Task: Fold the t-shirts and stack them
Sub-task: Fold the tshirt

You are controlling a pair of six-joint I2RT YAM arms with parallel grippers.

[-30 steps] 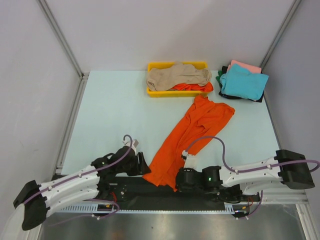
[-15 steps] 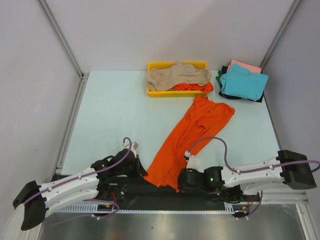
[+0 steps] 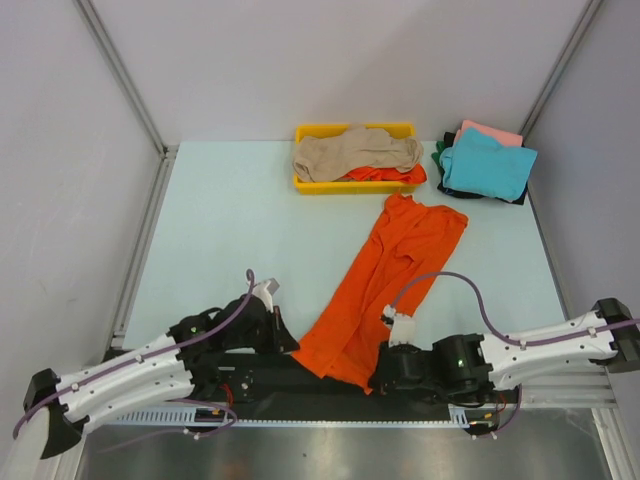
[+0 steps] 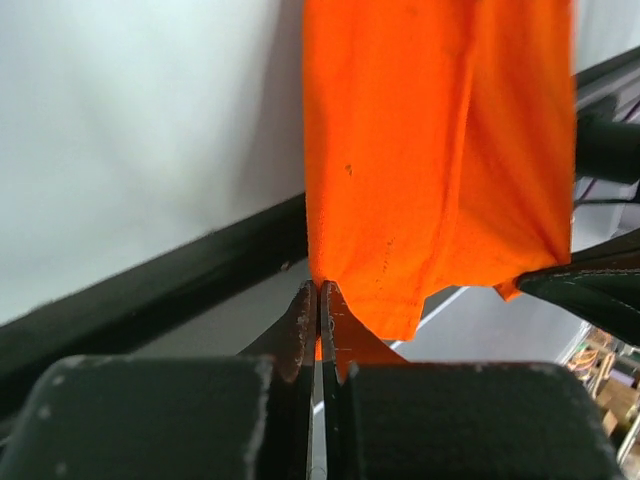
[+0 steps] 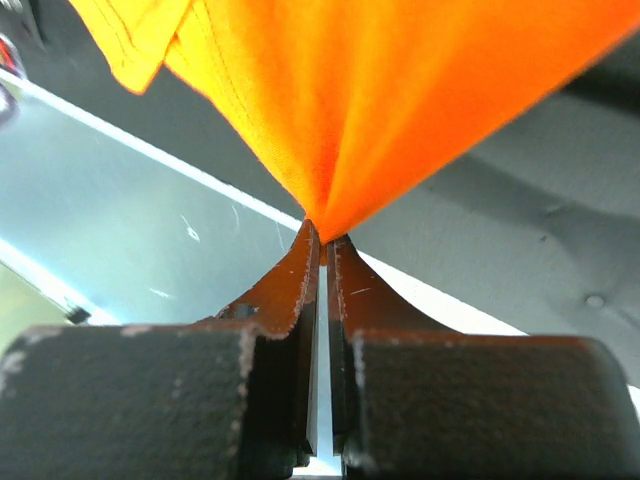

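Note:
A bright orange t-shirt lies stretched in a long diagonal band from mid-table down to the near edge. My left gripper is shut on the near left corner of its hem; in the left wrist view the gripper pinches that corner and the orange t-shirt spreads away above it. My right gripper is shut on the near right corner. In the right wrist view the gripper holds the orange t-shirt in a bunched point. A beige t-shirt lies crumpled in the tray.
The yellow tray stands at the back centre with some orange cloth under the beige shirt. At the back right is a stack with a teal shirt on top, pink and dark green beneath. A black rail runs along the near edge.
My left gripper has closed on the shirt's near left corner. The right arm has moved right and nearer, dragging the hem, so the shirt's near end is spread wider.

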